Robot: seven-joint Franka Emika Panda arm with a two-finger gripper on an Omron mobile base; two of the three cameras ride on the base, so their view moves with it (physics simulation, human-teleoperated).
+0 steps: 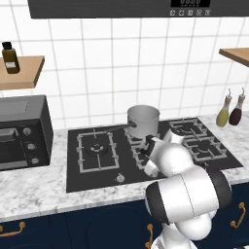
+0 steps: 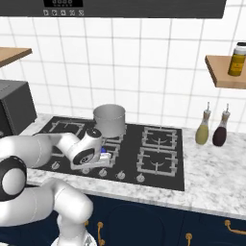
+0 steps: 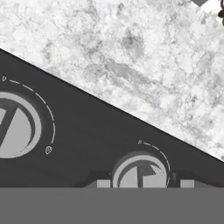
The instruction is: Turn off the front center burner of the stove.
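The pincer point(image 3: 142, 183) hovered over a stove point(image 1: 97, 175) knob point(image 3: 140, 173), fingertips apart, apparently not touching it.

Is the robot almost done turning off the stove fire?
Done: the arm has reached the stove, with its hand low over the front row of knobs. In hand: a silver knob sits right at the gripper; whether the fingers pinch it cannot be told. Left: the turn itself. A bit of blue shows beside the hand.

black stove point(image 1: 97, 177), silver knobs point(image 3: 139, 173), marbled counter point(image 3: 131, 57)
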